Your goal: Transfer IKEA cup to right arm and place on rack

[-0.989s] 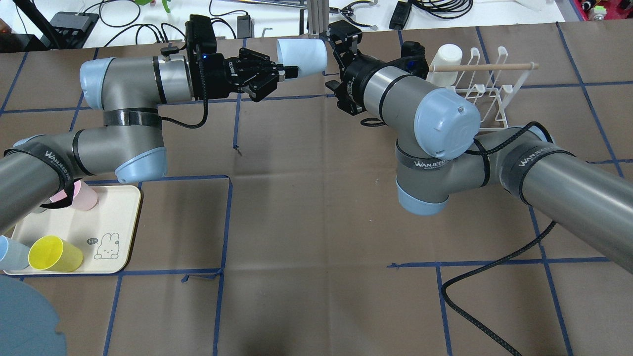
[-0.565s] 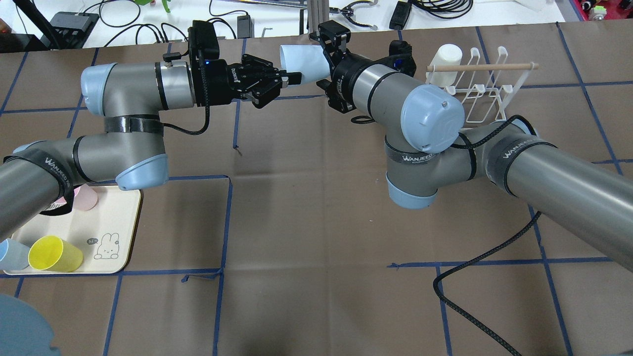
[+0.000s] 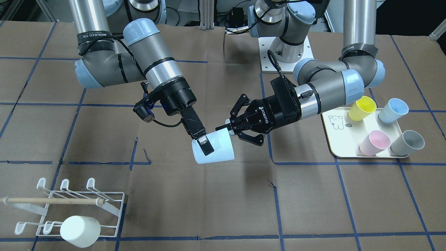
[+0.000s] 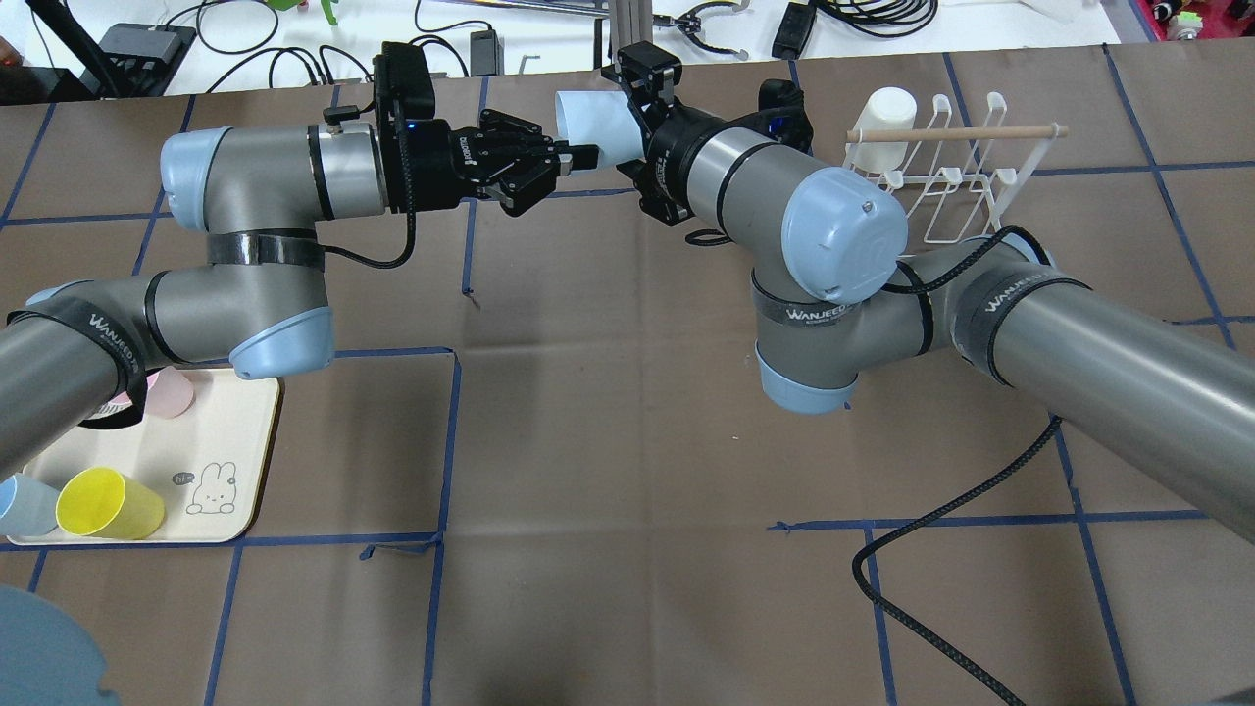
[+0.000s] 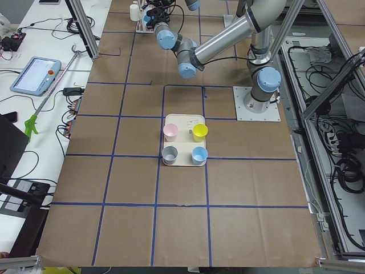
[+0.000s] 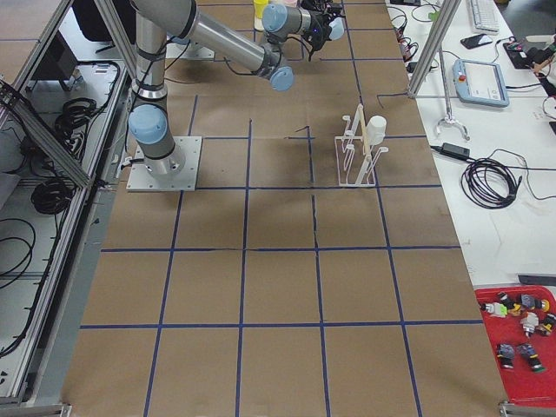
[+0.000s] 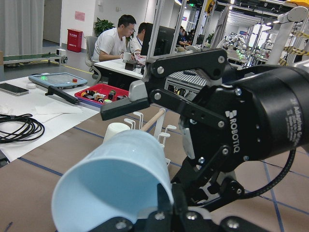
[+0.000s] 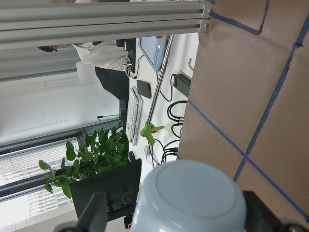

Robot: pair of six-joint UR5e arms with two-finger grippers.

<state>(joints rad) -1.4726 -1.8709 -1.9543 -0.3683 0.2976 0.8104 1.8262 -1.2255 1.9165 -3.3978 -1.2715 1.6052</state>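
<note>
The left gripper (image 3: 227,131) is pinched shut on the rim of a pale blue cup (image 3: 217,150), with one finger seemingly inside the mouth and one outside. The cup lies on its side in the air above the table (image 3: 209,209). Its mouth faces the left gripper and its base faces the right gripper (image 8: 175,212). The right gripper is spread wide and straddles the base end. In its wrist view one finger shows a gap to the cup wall, so I judge it has not taken hold.

I expect the cup to be light, thin plastic, smooth and tapered. It should be stiff near the base and springy at the rim. I would close across the lower body, well clear of the left fingers. A hard squeeze on the taper could make it slide out.

A metal post (image 4: 627,39) stands just behind the handover spot, at the table's far edge. The white wire rack (image 3: 91,181) sits on the robot's right with a wooden dowel (image 3: 52,200) across it. A white cup (image 3: 81,231) hangs on one end prong, and the other prongs look free. Bare table lies between the cup and the rack. A black cable (image 4: 941,525) trails under the right arm. The tray (image 3: 339,146), holding four cups, is well apart on the left.
</note>
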